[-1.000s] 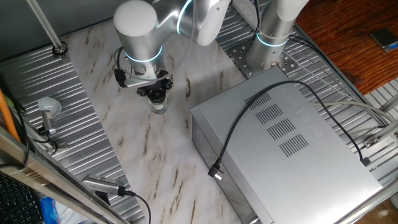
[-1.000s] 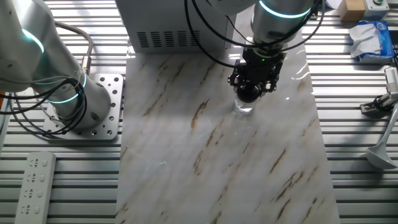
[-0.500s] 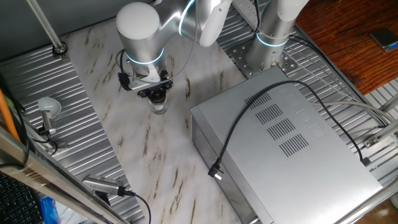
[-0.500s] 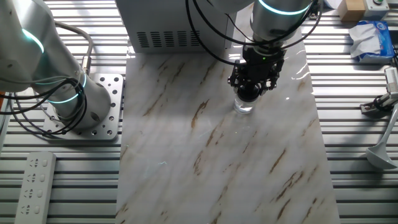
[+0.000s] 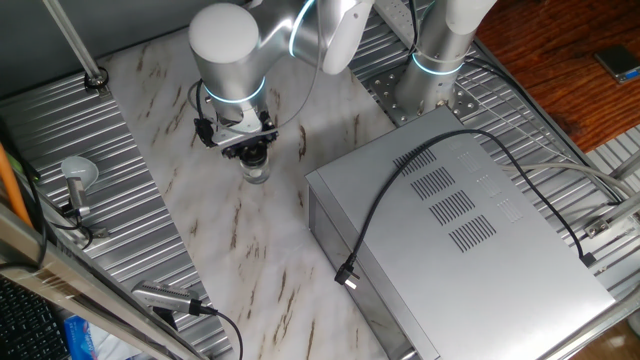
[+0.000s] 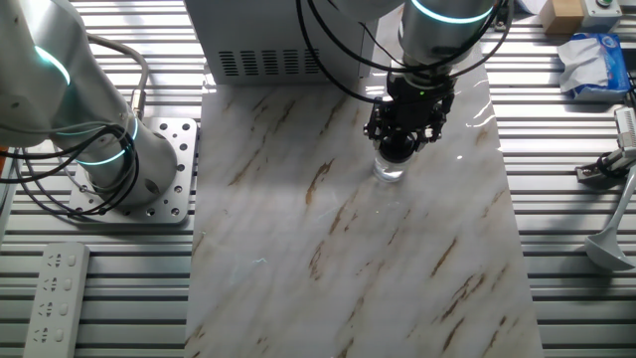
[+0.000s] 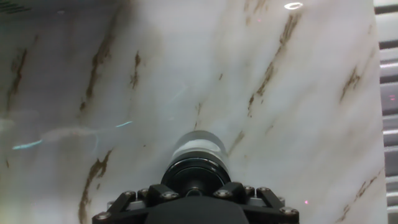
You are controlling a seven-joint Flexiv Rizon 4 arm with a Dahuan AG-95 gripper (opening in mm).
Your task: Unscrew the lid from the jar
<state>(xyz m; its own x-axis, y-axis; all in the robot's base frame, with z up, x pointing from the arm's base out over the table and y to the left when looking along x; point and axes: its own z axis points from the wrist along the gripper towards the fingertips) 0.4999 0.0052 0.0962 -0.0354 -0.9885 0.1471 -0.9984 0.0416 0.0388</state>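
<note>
The tiny clear jar (image 5: 257, 174) stands upright on the marble board, straight under my wrist. It also shows in the other fixed view (image 6: 389, 171) and in the hand view (image 7: 199, 148). The dark round lid (image 7: 195, 175) sits on top of the jar, between my fingers. My gripper (image 5: 251, 152) points straight down and is shut on the lid, also seen in the other fixed view (image 6: 399, 147) and at the bottom of the hand view (image 7: 196, 190). The black fingers (image 7: 163, 191) press on the lid's sides. In the fixed views the fingers hide most of the lid.
A large grey metal box (image 5: 460, 220) with a black cable across it stands right of the jar. A pale ladle lies at the left on the slatted table. A second arm's base (image 6: 129, 164) and a power strip (image 6: 55, 288) are on the other side.
My wrist has turned a little about its vertical axis above the jar and shifted very slightly. The jar stays in the same spot on the board.
</note>
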